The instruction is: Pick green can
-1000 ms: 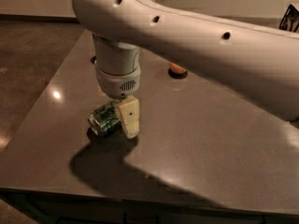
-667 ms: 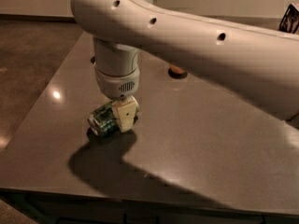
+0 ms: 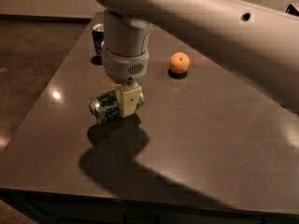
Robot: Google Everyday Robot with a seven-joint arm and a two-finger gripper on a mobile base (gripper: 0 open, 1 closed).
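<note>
Mottled green metal drink can (image 3: pixel 108 108) lies on its side, long axis level and crosswise to the cream two-finger gripper (image 3: pixel 125 101) clamped around its middle, left of and nearer than the round orange fruit (image 3: pixel 179 62), seemingly just off the dark tabletop (image 3: pixel 210 139)

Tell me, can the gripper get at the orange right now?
Probably not yet: the gripper, over the table left of centre, is shut on the green can. Nothing stands between it and the orange.
</note>
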